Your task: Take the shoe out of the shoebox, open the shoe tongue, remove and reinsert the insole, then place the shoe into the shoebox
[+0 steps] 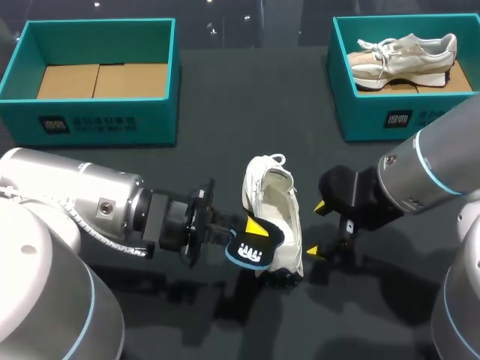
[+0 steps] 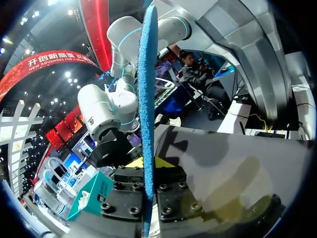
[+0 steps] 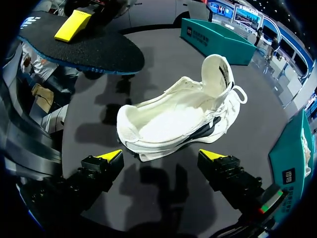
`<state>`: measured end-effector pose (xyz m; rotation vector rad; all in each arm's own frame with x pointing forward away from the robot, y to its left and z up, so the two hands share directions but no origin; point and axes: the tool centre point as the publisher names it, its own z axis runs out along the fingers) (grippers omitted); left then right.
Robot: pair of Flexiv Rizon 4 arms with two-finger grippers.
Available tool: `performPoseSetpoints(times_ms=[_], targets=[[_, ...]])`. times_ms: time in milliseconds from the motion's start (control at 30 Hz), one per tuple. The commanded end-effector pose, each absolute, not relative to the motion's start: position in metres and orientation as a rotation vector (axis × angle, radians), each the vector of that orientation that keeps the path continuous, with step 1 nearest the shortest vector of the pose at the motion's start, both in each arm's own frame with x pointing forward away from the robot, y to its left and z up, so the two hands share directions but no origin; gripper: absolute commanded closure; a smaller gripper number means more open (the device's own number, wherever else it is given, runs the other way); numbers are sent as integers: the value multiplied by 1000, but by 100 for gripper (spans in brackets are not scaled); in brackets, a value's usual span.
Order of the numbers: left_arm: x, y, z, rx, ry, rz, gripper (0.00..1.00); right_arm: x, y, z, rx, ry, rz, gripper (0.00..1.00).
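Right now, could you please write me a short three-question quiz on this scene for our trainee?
1. True or false: the white shoe sits inside a shoebox.
2. Multiple choice: the left jaws are shut on A) a lace, B) the insole, C) the white shoe.
3. Fill in: the right jaws, with the white shoe just ahead of them, are ____.

Key: 1 false; 2 B; 3 open.
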<state>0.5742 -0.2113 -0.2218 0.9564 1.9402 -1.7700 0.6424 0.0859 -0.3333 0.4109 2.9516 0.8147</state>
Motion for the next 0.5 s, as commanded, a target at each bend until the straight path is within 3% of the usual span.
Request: performPoseSetpoints(times_ms=[33, 500], targets=[[574, -223, -225, 967, 1923, -1780, 100, 647, 96, -342, 407, 2948, 786, 0], [574, -232, -237, 993, 1934, -1794, 100, 649, 95, -351, 398, 2952, 736, 0]])
